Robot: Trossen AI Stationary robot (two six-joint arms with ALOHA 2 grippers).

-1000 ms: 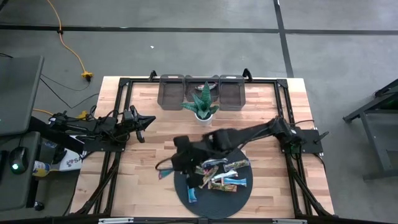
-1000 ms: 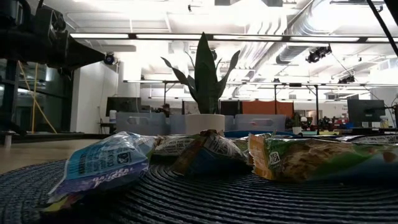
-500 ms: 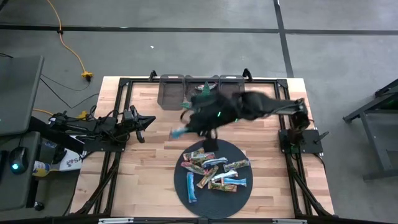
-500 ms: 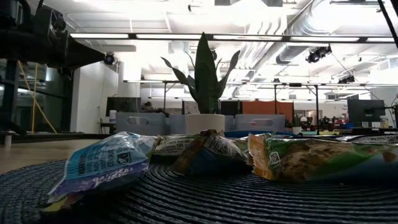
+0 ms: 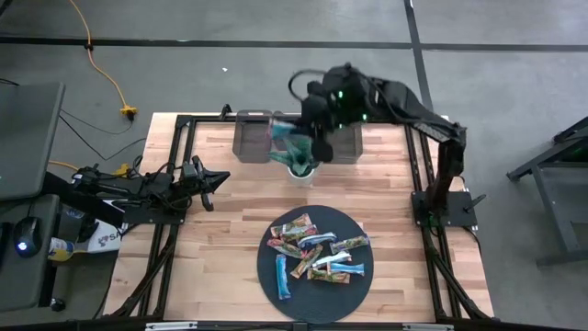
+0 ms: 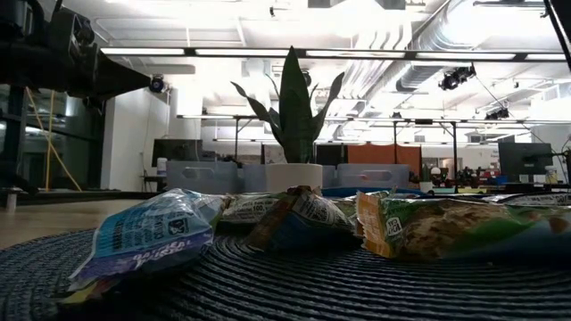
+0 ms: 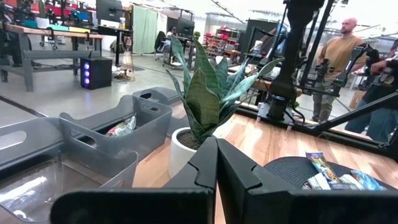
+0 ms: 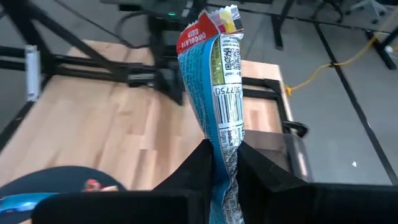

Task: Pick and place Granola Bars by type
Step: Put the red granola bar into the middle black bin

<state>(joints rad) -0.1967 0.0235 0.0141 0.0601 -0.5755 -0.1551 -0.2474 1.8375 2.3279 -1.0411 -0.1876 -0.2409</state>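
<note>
Several granola bars (image 5: 315,257) in blue, green and brown wrappers lie on a dark round woven mat (image 5: 276,292) near the table's front edge; the low view shows them close up (image 6: 294,223). My right gripper (image 5: 294,140) is high over the grey bins (image 5: 253,138) and the potted plant (image 5: 301,165) at the far edge, shut on a blue bar (image 8: 214,81). My left gripper (image 5: 220,177) waits shut at the table's left, its fingers (image 7: 205,162) pointing level toward the plant (image 7: 208,99). My right gripper pinches the blue bar between its two fingers (image 8: 199,165), at a part of the wrapper (image 8: 225,146) below its barcode. The bar's red-tipped end (image 8: 205,28) sticks out beyond the fingertips. The bar is lifted clear of everything.
Three grey bins stand in a row along the far edge, the plant's white pot (image 7: 180,149) just in front of them; one bin holds a bar (image 7: 121,127). Bare wood lies between mat and bins. People stand beyond the table (image 7: 339,56).
My right gripper has risen from beside the mat's left rim and swung toward the far edge with the blue bar, lifted clear all the while. It is now above the bins and plant. The bars on the mat have stayed put.
</note>
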